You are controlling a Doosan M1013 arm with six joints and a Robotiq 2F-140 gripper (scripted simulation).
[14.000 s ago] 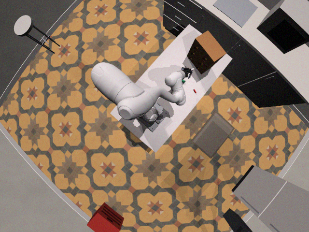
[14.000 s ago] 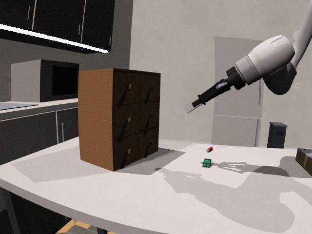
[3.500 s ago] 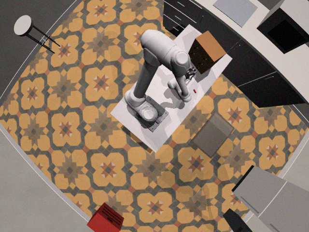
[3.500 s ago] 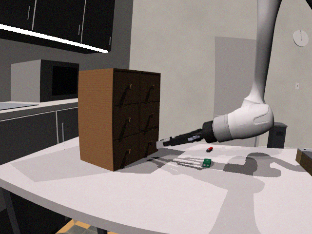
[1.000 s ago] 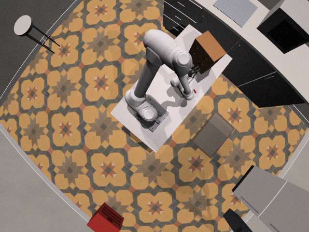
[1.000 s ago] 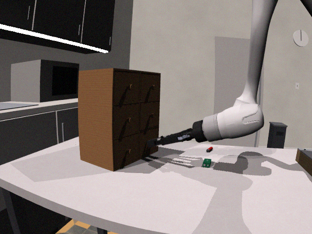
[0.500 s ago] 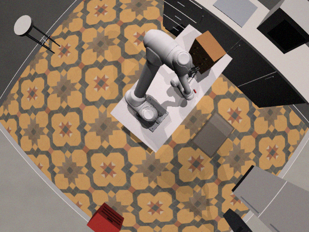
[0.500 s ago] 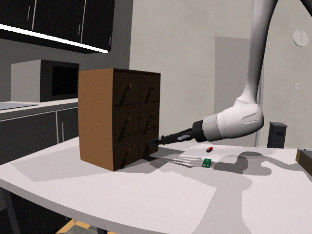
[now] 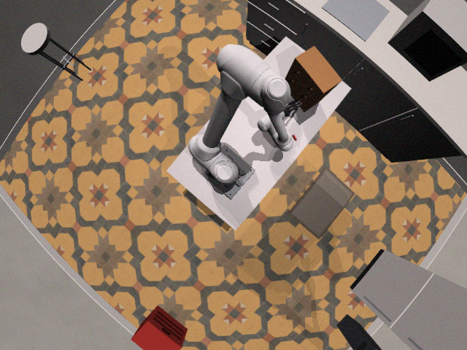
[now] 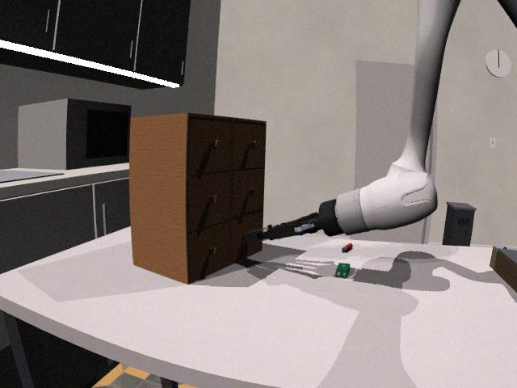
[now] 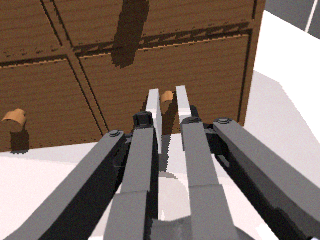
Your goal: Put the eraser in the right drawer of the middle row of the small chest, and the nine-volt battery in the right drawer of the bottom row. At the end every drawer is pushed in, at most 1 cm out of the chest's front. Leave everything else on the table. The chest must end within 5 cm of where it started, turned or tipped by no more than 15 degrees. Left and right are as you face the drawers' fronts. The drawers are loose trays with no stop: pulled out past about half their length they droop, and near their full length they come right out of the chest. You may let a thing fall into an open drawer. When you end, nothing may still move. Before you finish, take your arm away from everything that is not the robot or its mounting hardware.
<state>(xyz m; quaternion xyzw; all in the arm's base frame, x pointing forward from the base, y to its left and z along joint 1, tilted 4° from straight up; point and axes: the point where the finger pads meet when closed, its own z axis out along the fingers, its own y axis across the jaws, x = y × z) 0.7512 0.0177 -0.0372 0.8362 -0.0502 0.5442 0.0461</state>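
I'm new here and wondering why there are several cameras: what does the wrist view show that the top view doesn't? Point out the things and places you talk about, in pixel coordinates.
Only wrist: a bottom-row knob (image 11: pixel 167 97) between the fingers.
Only top: the arm's foot (image 9: pixel 225 172) and a round stool (image 9: pixel 35 38).
Both: the wooden chest (image 9: pixel 318 69) (image 11: pixel 200 67) and white table (image 9: pixel 241 211) (image 11: pixel 50 190).
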